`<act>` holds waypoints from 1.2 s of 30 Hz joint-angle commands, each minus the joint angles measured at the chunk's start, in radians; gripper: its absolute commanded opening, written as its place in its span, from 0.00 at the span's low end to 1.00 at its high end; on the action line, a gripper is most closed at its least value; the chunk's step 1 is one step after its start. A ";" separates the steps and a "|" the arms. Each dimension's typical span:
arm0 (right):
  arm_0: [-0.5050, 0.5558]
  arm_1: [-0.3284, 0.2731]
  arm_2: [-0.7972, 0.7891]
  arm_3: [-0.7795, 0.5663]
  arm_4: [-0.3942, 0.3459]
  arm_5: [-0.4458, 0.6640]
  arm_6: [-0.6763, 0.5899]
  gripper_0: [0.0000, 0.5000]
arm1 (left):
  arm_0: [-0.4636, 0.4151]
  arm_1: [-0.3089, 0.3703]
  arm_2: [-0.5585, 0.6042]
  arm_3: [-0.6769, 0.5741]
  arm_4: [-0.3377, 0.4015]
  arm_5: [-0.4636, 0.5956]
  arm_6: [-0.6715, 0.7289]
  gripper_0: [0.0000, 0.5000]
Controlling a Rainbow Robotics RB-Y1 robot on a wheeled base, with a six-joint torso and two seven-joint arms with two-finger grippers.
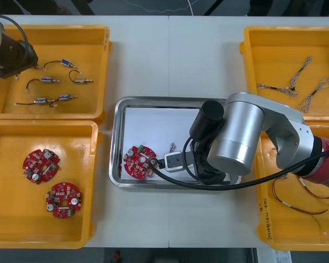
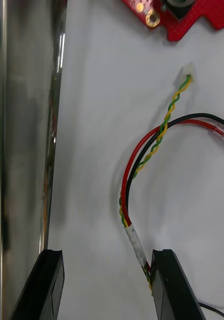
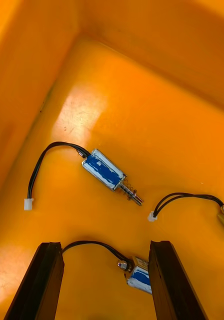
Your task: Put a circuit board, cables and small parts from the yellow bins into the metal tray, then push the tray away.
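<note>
While the right gripper stands wide over the cable in the metal tray, the left gripper, also wide, hangs in a yellow bin above a small metal part, likely light and rigid, best pinched by its body

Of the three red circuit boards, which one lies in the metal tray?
The circuit board at the left end of the metal tray, near the right tool. The other two boards lie in the near left yellow bin.
</note>
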 commanded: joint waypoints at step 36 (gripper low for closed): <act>0.009 0.130 -0.603 -0.174 -0.094 0.440 -0.074 1.00 | -0.118 -0.080 -0.063 0.332 -0.090 -0.419 -0.020 1.00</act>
